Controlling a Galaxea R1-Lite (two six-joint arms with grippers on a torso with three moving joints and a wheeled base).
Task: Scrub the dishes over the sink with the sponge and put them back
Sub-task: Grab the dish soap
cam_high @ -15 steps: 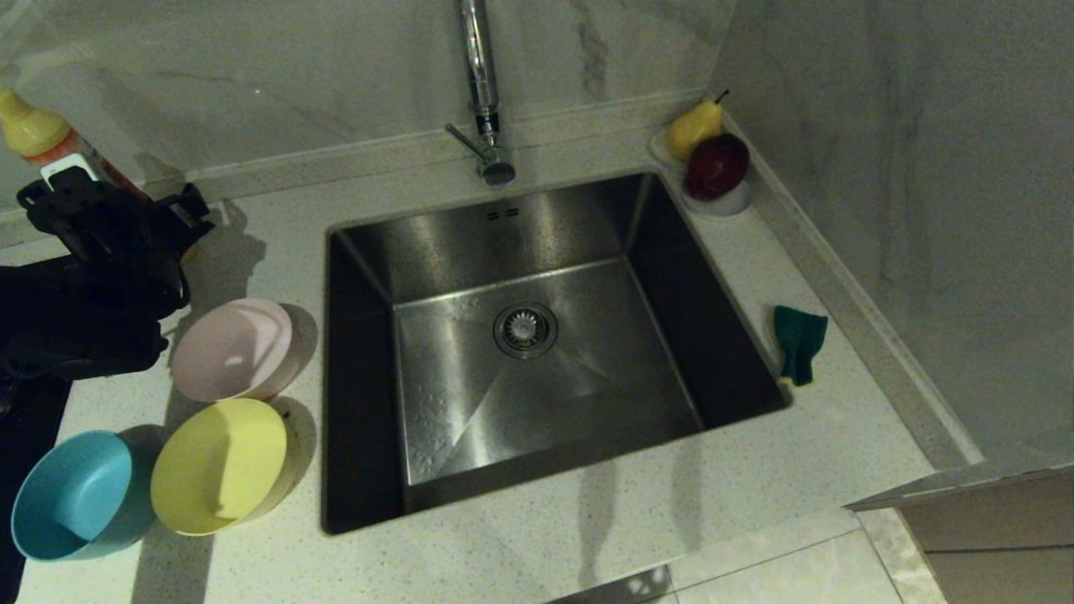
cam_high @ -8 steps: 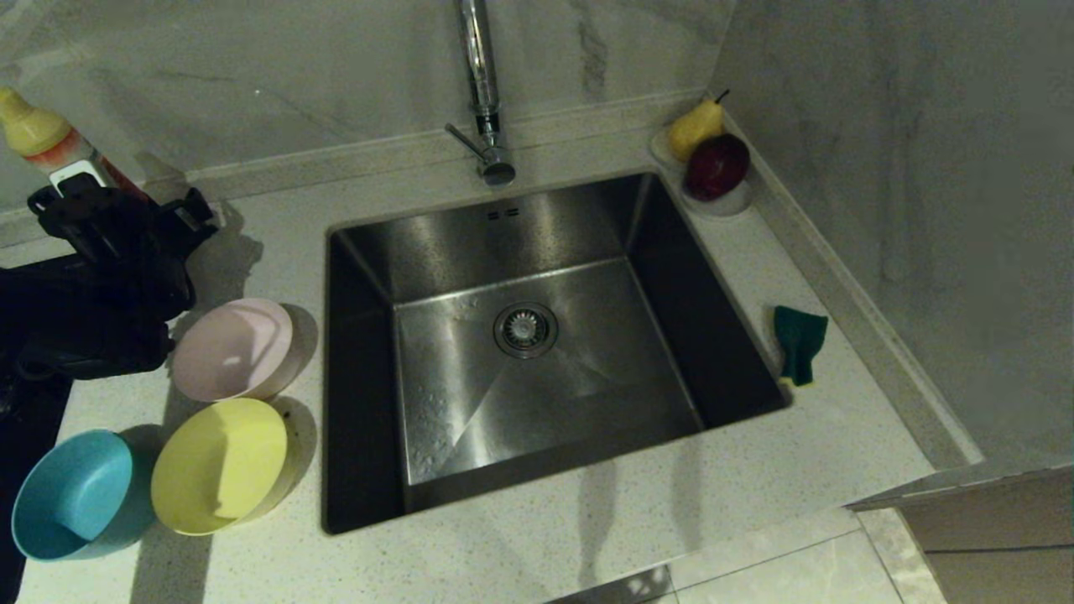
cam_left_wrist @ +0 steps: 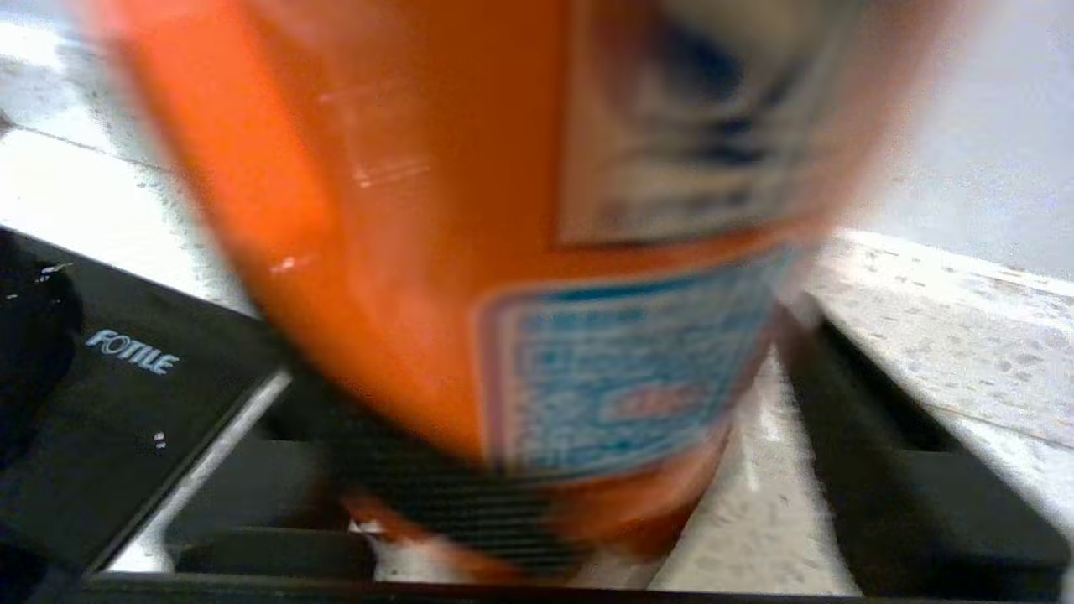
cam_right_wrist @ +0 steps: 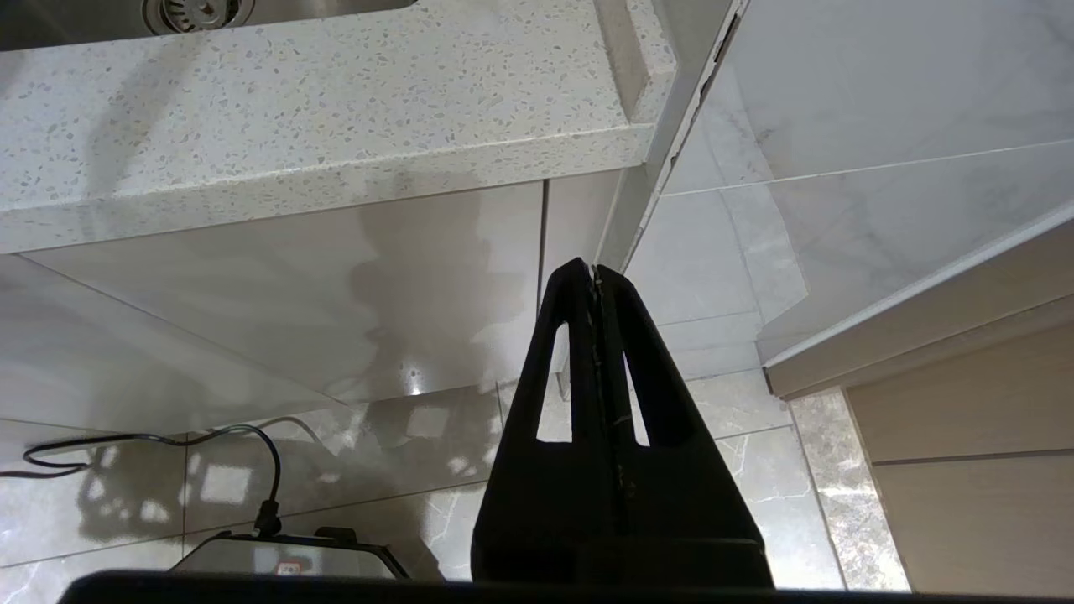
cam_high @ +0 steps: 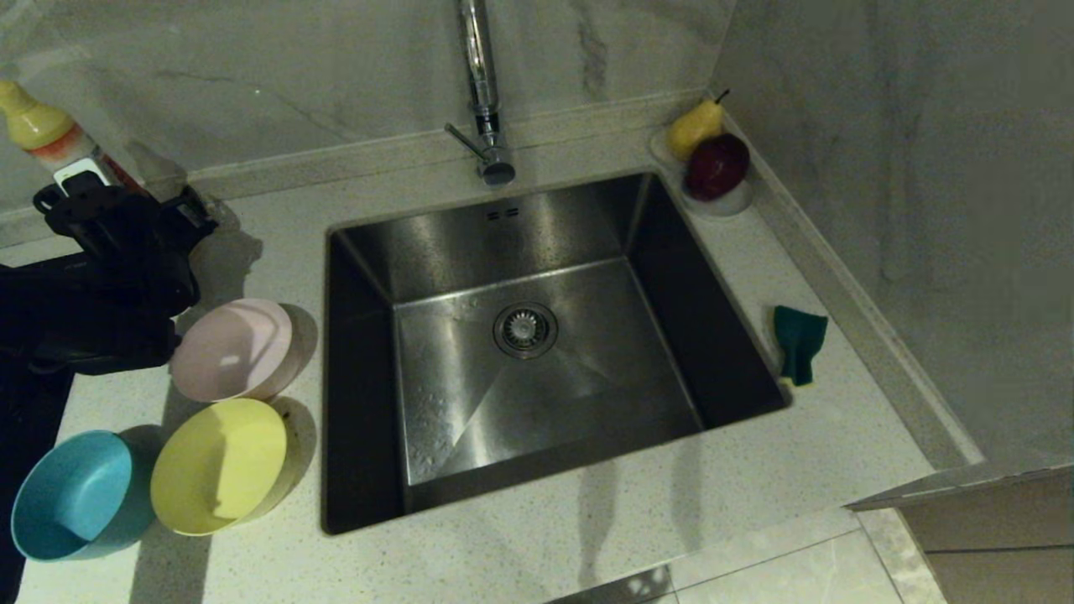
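Sink [cam_high: 537, 394] is showing brushed stainless steel, reflecting light in streaks; faucet [cam_high: 478, 75] is gleaming polished chrome. Counter [cam_high: 545, 545] is presenting smooth speckled stone. Bowls [cam_high: 222, 466] are appearing as smooth matt plastic. Bottle [cam_left_wrist: 403, 252] is shining glossy orange plastic, carrying a printed label. Wall [cam_high: 881, 168] is looking like marbled tile.

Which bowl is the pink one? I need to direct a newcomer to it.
Start at the square stainless steel sink; on the speckled white counter to its left sit three round plastic bowls. The pale pink bowl is nearest the back wall, behind the yellow bowl and light blue bowl.
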